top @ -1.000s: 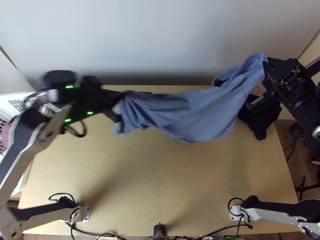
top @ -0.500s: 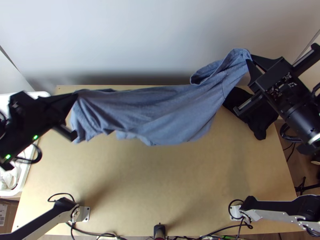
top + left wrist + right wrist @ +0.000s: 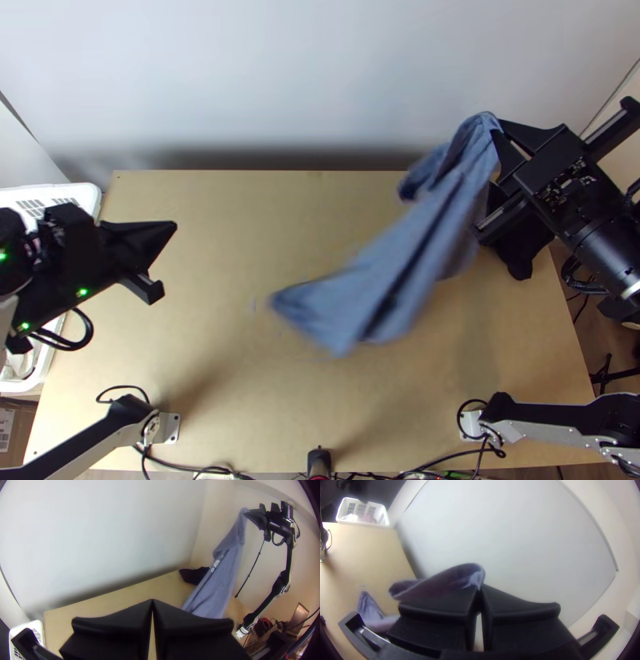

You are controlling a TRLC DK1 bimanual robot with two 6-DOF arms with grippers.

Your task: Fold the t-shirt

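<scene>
Top view, beginning at my left: a white slotted plastic basket (image 3: 90, 194) stands just beside the left edge of the light wooden table (image 3: 216, 280), with pale and pinkish cloth inside, as my right wrist view shows. Near it my left gripper (image 3: 173, 226), black with wide flat fingers, is over the table's left part. It is clenched on nothing; in my left wrist view the tips of my left gripper (image 3: 152, 601) meet in a point, the table behind them.

Next comes the blue cloth t-shirt (image 3: 380, 268), hanging from its upper end and slanting down over the middle and right of the table. It is unfolded but gathered into long lengthwise folds, bunched at the top, with a short darker flap standing off toward the left. Its lower end is blurred, and I cannot tell whether it touches the wood.

To the right, over the table's far right, my right gripper (image 3: 498, 126), black and wide-fingered too, has its fingertips closed on that bunched upper end; which part of the shirt I have pinched, I cannot make out. A crumpled black cloth (image 3: 518, 254) lies near the table's far right corner, partly hidden by my right gripper.
</scene>
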